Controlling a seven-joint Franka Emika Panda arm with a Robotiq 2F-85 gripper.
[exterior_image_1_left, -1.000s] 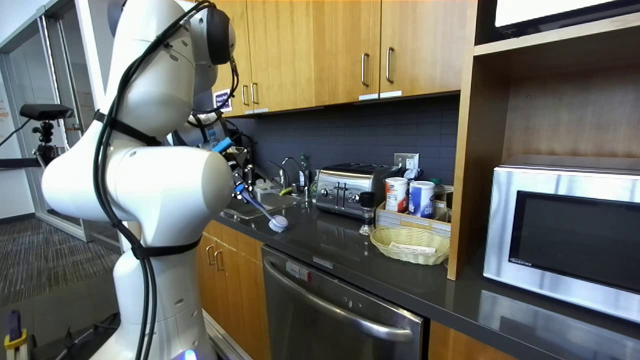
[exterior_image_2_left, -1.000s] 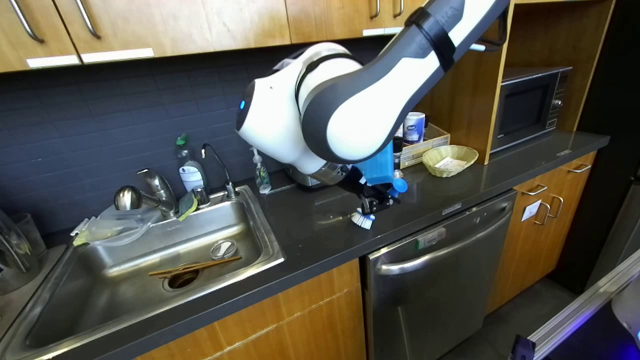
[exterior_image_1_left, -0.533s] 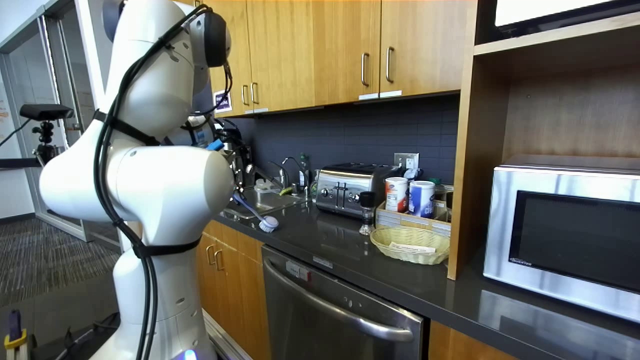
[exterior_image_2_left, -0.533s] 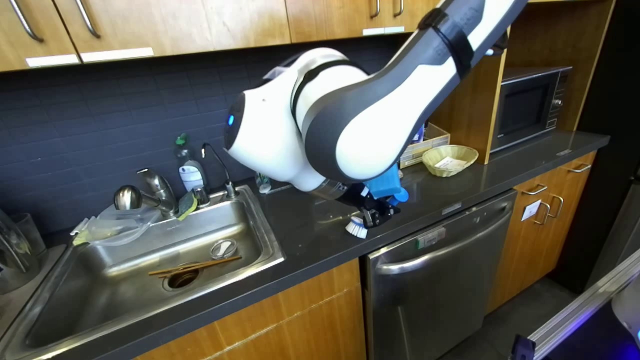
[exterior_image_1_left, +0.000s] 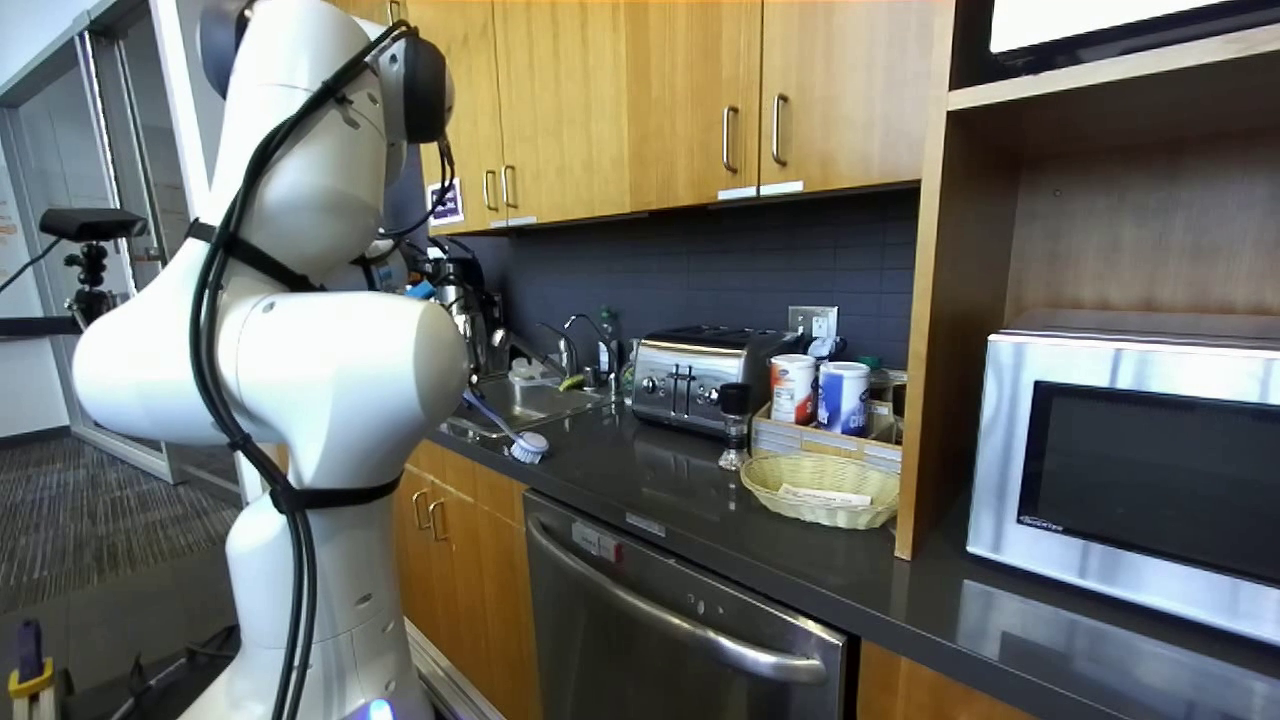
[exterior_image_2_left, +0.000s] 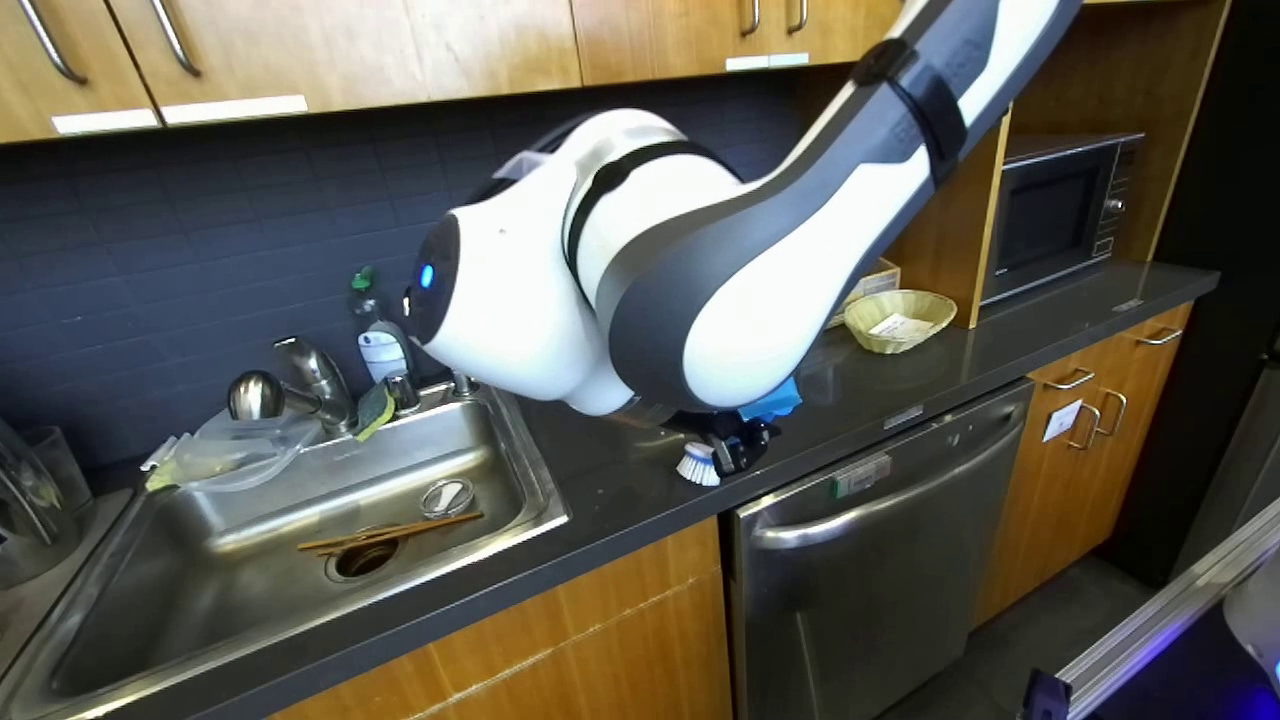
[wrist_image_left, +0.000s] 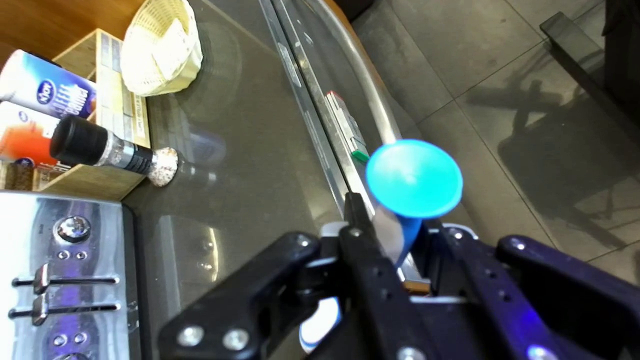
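Grinder (wrist_image_left: 114, 148) between toaster (exterior_image_1_left: 690, 378) and basket (exterior_image_1_left: 820, 513)

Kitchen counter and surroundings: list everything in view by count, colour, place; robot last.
counter: 1, dark grey, above dishwasher
dishwasher: 1, silver, under counter
cupboards: several, light brown, above counter
toaster: 1, silver, on counter
microwave: 1, silver, on counter
basket: 1, pale yellow, on counter
box: 1, light brown, beside basket
canisters: 2, white-orange and white-blue, in box
grinder: 1, black and clear, by box
sink: 1, silver, in counter
sticks: 2, brown, in sink
large tap: 1, silver, behind sink
sponge: 1, yellow and green, by sink
brush: 1, white and blue, in gripper
arm: 1, white and grey, over counter
gripper: 1, black, shut on brush
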